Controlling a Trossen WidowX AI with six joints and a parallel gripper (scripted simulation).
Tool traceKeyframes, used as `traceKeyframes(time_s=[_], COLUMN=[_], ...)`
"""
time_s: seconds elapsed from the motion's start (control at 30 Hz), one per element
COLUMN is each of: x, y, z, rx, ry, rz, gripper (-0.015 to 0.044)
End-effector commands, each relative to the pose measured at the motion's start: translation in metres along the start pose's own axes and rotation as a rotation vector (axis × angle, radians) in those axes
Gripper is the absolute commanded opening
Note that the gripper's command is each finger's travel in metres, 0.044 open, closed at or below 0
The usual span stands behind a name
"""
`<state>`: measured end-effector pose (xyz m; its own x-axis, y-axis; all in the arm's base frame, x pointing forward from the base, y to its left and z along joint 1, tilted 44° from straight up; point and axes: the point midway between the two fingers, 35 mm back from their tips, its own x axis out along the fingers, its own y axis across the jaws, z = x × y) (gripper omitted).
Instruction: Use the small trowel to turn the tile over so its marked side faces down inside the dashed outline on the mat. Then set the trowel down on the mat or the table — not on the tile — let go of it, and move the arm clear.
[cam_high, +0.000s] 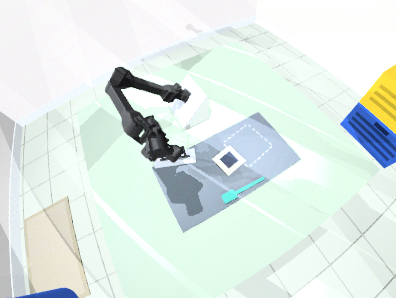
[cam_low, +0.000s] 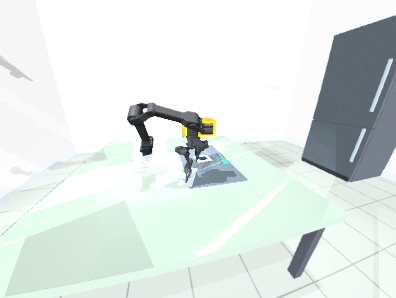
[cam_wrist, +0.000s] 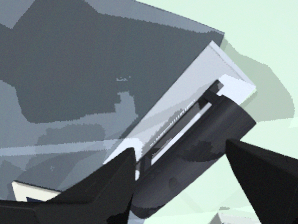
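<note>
Two black fingers stand apart above a pale flat trowel with a dark cylindrical handle at the edge of the blue-grey mat. The white square tile with a dark centre lies beside the dashed outline.

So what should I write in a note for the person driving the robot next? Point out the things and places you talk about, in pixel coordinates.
Gripper (cam_high: 181, 153) (cam_low: 192, 153) (cam_wrist: 180, 149): open, over the trowel's dark handle, holding nothing.
Trowel (cam_high: 189, 157) (cam_low: 192, 176) (cam_wrist: 192, 150): white blade, lying at one end of the mat (cam_high: 282, 150) (cam_low: 235, 176) (cam_wrist: 65, 75).
Tile (cam_high: 229, 159) (cam_low: 204, 158) (cam_wrist: 37, 191): on the mat, dark square up, not inside the dashed outline (cam_high: 271, 145).
Turquoise tool (cam_high: 229, 196) (cam_low: 225, 161): also on the mat.
Done: gripper at the trowel; tile not turned.
Left: grip the trowel, flip the tile into the outline marked side down, set the trowel down off the tile, let go, move clear.
</note>
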<state>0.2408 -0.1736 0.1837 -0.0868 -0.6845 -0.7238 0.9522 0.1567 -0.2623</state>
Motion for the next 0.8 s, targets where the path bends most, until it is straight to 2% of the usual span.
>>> traceKeyframes(time_s=[0.0, 0.6, 0.77], x=[-0.001, -0.004, -0.004], y=[-0.002, -0.007, -0.007], z=[-0.005, -0.028, -0.029], rx=[0.120, 0.744, 0.796], ry=[-0.004, -0.011, -0.011], rz=[-0.002, -0.001, -0.001], gripper=[0.0270, 0.0270, 0.0270])
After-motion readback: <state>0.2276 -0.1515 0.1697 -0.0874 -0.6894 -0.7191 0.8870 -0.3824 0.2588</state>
